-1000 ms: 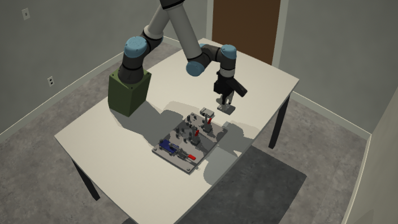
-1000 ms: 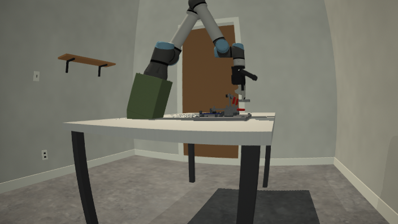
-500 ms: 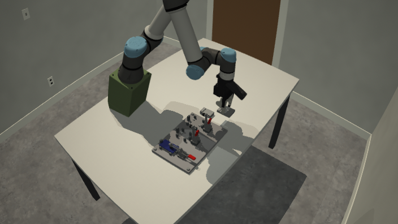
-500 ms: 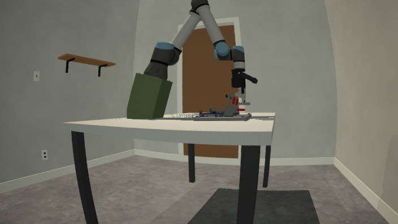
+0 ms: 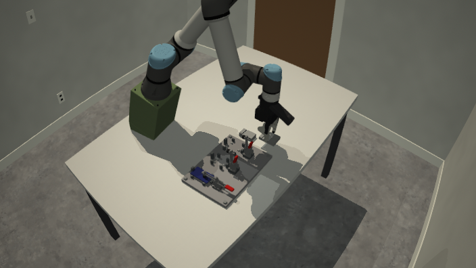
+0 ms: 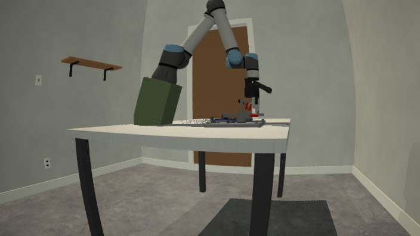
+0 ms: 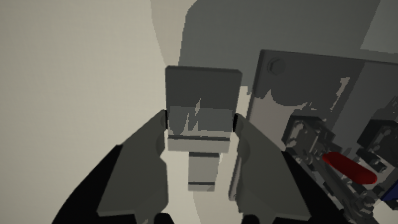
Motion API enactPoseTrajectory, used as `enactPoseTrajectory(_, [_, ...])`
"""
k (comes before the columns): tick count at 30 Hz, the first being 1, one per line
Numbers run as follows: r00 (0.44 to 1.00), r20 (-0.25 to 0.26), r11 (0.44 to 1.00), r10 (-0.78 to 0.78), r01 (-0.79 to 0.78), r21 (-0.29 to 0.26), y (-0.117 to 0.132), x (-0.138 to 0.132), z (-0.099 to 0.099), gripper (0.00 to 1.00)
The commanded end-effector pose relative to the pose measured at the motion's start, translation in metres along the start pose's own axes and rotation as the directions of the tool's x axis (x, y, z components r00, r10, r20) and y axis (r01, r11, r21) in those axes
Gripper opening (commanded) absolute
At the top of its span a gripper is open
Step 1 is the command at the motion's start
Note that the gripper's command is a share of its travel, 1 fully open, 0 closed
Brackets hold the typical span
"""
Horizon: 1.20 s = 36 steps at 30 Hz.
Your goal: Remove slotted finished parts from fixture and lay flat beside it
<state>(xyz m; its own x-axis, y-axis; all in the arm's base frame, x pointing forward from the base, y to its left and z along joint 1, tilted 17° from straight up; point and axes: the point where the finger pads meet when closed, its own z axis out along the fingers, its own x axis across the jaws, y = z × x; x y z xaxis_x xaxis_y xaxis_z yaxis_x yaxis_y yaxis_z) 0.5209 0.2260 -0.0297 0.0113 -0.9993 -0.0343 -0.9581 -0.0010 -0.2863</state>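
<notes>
Held in the closed jaws [image 5: 270, 130] [image 6: 257, 112]: one grey finished part [image 5: 275, 139] [image 6: 261, 114] [image 7: 203, 85], gripped by two opposite edges, broad face roughly level. Positioned right of centre in the top view, off the upper right edge of the fixture [image 5: 203, 186] [image 6: 234, 125] [image 7: 274, 110]. Raised above the table [image 5: 152, 193] [image 6: 179, 132] [image 7: 75, 75], with a low gap beneath in the exterior view.

Just left of the held part in the top view: a second grey piece [image 5: 248, 134], near the upper corner of the fixture; exact support not discernible behind the clamp.

On the fixture, toward lower left of the top view: blue blank [image 5: 200, 174] [image 7: 392, 192], under a clamp with its red handle [image 5: 229, 188] lowered. Farther up the plate: two clamps with raised red handles [image 5: 250, 145].

Open room for lateral movement: toward the upper right of the top view, and across the left of the wrist view. Tighter on the fixture side, with the plate edge near the right jaw in the wrist view. Well apart at left in the top view: green pedestal [image 5: 141, 118] [image 6: 152, 104].
</notes>
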Motion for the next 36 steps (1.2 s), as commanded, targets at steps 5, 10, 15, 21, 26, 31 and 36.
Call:
enactPoseTrajectory(5, [1.000, 0.000, 1.000, 0.000, 0.000, 0.002, -0.001, 0.000, 0.015, 0.00])
enactPoseTrajectory(10, [1.000, 0.000, 1.000, 0.000, 0.000, 0.002, -0.001, 0.000, 0.023, 0.00])
enactPoseTrajectory(15, [1.000, 0.000, 1.000, 0.000, 0.000, 0.002, -0.001, 0.000, 0.028, 0.00])
enactPoseTrajectory(21, [1.000, 0.000, 1.000, 0.000, 0.000, 0.002, -0.001, 0.000, 0.029, 0.00])
enactPoseTrajectory(26, [1.000, 0.000, 1.000, 0.000, 0.000, 0.002, -0.001, 0.000, 0.030, 0.00])
enactPoseTrajectory(31, [1.000, 0.000, 1.000, 0.000, 0.000, 0.002, -0.001, 0.000, 0.030, 0.00])
enactPoseTrajectory(36, [1.000, 0.000, 1.000, 0.000, 0.000, 0.002, -0.001, 0.000, 0.030, 0.00])
